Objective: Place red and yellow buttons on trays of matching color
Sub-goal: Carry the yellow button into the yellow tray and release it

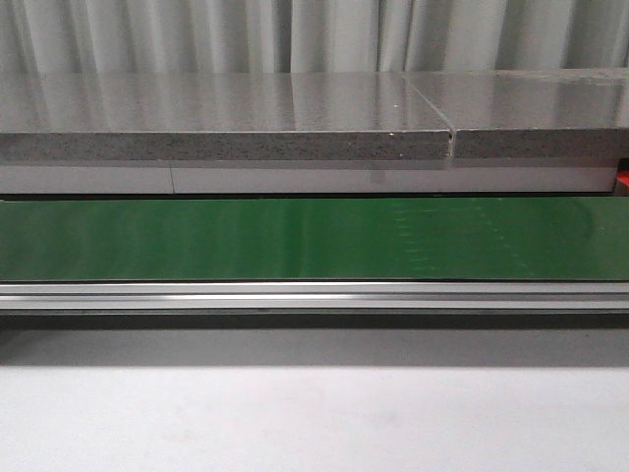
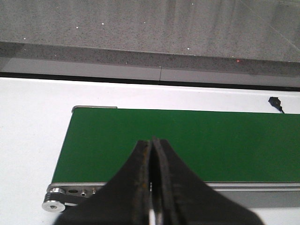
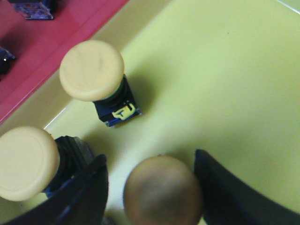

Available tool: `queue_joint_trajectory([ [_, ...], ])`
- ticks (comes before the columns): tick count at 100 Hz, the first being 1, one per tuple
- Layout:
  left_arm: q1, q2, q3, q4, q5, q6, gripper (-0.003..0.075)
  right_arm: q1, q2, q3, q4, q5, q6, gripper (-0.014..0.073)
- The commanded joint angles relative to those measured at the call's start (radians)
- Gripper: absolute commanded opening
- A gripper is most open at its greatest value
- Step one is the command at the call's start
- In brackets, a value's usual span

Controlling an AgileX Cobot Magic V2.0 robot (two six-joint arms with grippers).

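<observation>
In the right wrist view my right gripper (image 3: 150,187) is open just above the yellow tray (image 3: 211,84). A yellow button (image 3: 161,190) stands between its fingers, with a gap on one side and the other finger close against its cap. Two more yellow buttons (image 3: 91,70) (image 3: 26,161) stand upright on the same tray. The red tray (image 3: 51,42) adjoins it; a dark block (image 3: 33,9) rests there, and no red cap shows. My left gripper (image 2: 153,145) is shut on nothing over the green belt (image 2: 211,140). Neither gripper shows in the front view.
The green conveyor belt (image 1: 295,241) runs across the front view with nothing on it, behind a metal rail (image 1: 314,295). A grey stone counter (image 1: 226,128) stands beyond it. The belt's end roller (image 2: 55,202) and a small black part (image 2: 275,102) lie on the white table.
</observation>
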Motion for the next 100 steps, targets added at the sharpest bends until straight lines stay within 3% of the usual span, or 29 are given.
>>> queue_joint_trajectory([
  [1, -0.007, 0.005, -0.027, -0.003, -0.076, 0.001, -0.0019, -0.006, -0.023, -0.024, 0.011, -0.050, -0.002, 0.0549],
  [12, -0.007, 0.005, -0.027, -0.003, -0.076, 0.001, -0.0019, -0.006, -0.023, -0.026, 0.026, -0.051, -0.002, 0.0605],
  [48, -0.007, 0.005, -0.027, -0.003, -0.076, 0.001, -0.0019, -0.006, -0.035, -0.125, 0.029, 0.102, -0.002, 0.0605],
  [71, -0.007, 0.005, -0.027, -0.003, -0.076, 0.001, -0.0019, -0.004, -0.129, -0.137, 0.029, 0.109, -0.002, 0.0603],
  [100, -0.007, 0.005, -0.027, -0.003, -0.076, 0.001, -0.0019, 0.113, -0.277, -0.137, 0.029, 0.110, -0.013, 0.0604],
])
